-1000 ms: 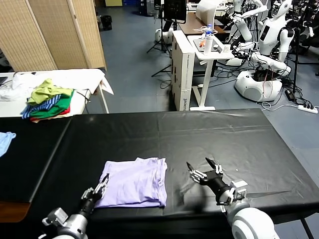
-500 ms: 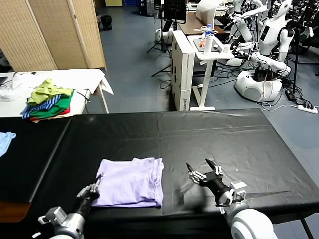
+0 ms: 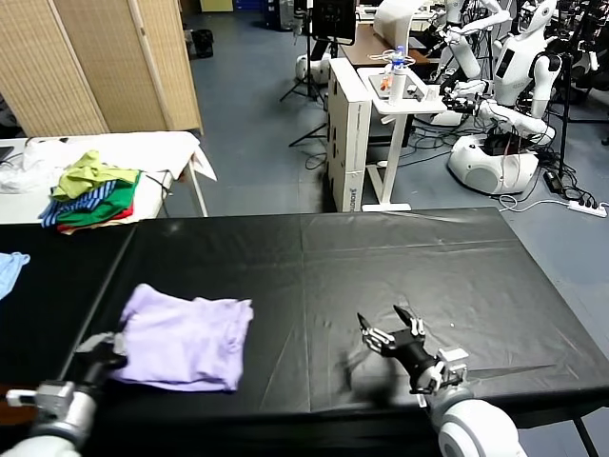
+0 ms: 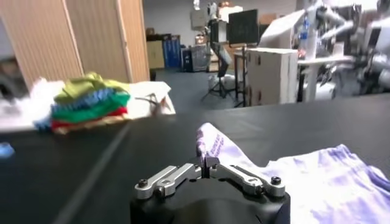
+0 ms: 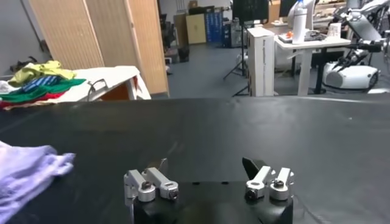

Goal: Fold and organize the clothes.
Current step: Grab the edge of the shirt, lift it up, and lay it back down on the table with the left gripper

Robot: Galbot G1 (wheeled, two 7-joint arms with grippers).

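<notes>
Head view: a black tabletop (image 3: 400, 257) fills the foreground of a busy robotics lab with a blue-grey floor. The T-shirt (image 3: 183, 339), lavender and bunched into a rough fold, lies near the tabletop's front left corner. The left tool (image 3: 107, 347) sits at the shirt's left edge, clenched on the fabric. The right tool (image 3: 392, 333) hovers low over bare black cover near the front edge, right of centre, its fingers spread and holding nothing. Beyond the far left corner a white side table (image 3: 152, 152) carries a clothes pile (image 3: 91, 188) of green, yellow, blue and red. A blue cloth (image 3: 9, 268) shows at the left edge of the scene. Bamboo screens (image 3: 105, 62) stand at the back left, a white stand (image 3: 395, 105) with a bottle at centre, and white robots (image 3: 504, 105) at the back right.

Left wrist view: the left tool (image 4: 207, 165) is pinched shut on a raised ridge of the T-shirt (image 4: 317, 182), whose purple print shows at the fold. The clothes pile (image 4: 88, 100) and screens (image 4: 85, 36) lie beyond.

Right wrist view: the right tool (image 5: 207, 173) stands released above the tabletop (image 5: 244, 134), the T-shirt (image 5: 27, 173) well apart from it, the clothes pile (image 5: 36, 82) in the distance.
</notes>
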